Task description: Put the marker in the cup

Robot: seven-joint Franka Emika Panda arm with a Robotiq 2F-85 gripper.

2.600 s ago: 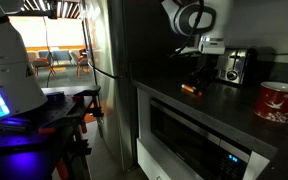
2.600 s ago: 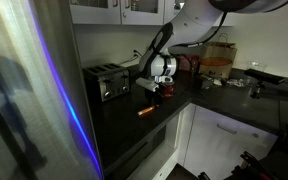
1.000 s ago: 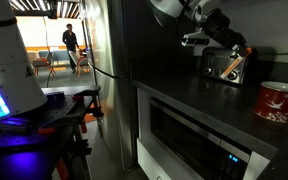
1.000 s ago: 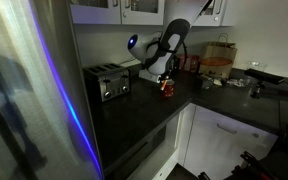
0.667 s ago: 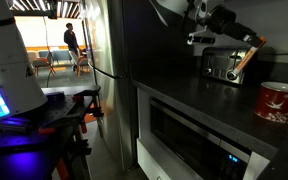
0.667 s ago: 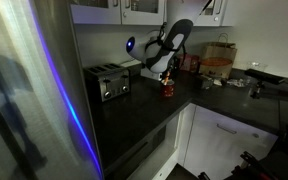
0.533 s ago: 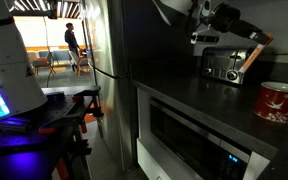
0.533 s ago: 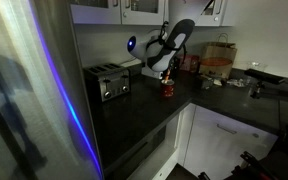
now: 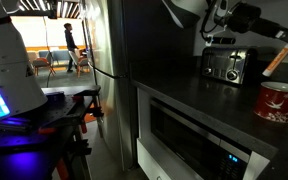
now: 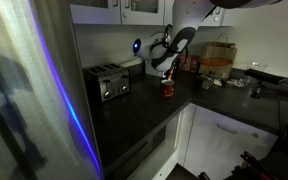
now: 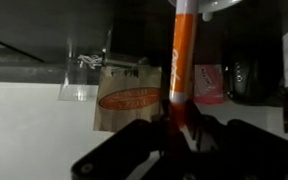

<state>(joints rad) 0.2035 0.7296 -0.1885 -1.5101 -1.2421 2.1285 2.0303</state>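
Dim kitchen, and a dark tabletop (image 9: pixel 189 95) runs along the wall in both exterior views. From my remote seat I see the arm (image 10: pixel 187 22) come from high up and bend down toward the tabletop. Its wrist is turned so that the fingers point mostly sideways and a little down. The toaster (image 9: pixel 224 65) stands at the back, well apart from the cup (image 9: pixel 280 100). In an exterior view, the cup (image 10: pixel 167 88) sits directly under the end of the arm. The fingers (image 11: pixel 149 142) are closed narrow around the marker (image 11: pixel 181 60), which they hold at one end. In the wrist view it stands out straight from them, in front of a brown paper bag (image 11: pixel 127 95). In an exterior view the marker (image 9: pixel 273 62) hangs tilted just above the rim of the cup and does not touch it.
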